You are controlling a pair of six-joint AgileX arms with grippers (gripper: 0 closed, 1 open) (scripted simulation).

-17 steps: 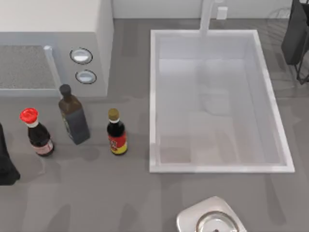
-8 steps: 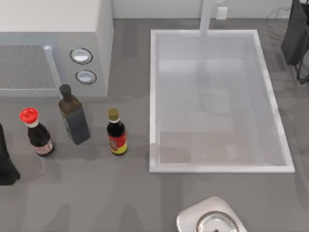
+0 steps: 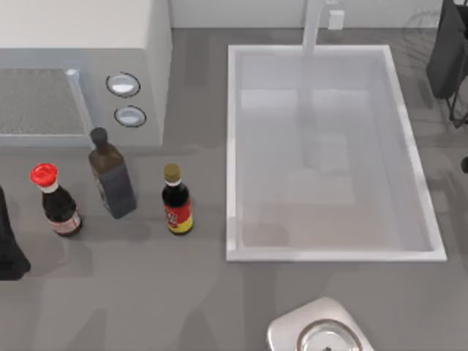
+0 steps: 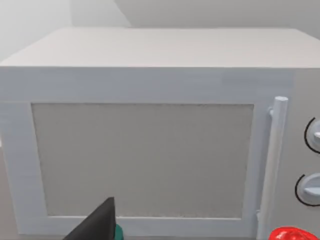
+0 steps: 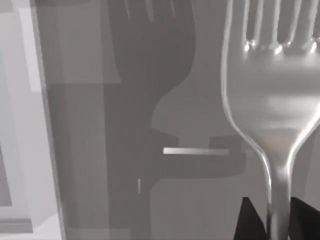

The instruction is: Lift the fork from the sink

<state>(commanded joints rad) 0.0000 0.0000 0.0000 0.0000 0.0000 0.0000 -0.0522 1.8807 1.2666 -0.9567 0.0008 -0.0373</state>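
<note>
The fork (image 5: 272, 100) hangs close before the right wrist camera, silver, tines pointing away. Its thin handle runs down between two dark fingertips (image 5: 247, 222) of my right gripper (image 5: 277, 222), which is shut on it. Its shadow falls on the grey counter beneath, with a white rim (image 5: 35, 100) beside it. The sink (image 3: 234, 153) is a white rectangular basin in the middle of the top view, and my right gripper only just shows at the right edge, beside its right side. My left arm (image 3: 9, 248) is parked at the left edge, and one dark finger (image 4: 97, 225) of it faces the microwave.
A white microwave (image 3: 80, 66) fills the far left. Three bottles stand in front of it: red-capped (image 3: 55, 201), dark square (image 3: 111, 175) and small brown (image 3: 176, 201). A pale faucet (image 3: 313, 25) rises behind the sink. A round steel item (image 3: 322, 333) lies at the front.
The faint shadow inside the sink has shifted between frames. A small dark part now shows at the right edge of the top view. The left arm has not moved.
</note>
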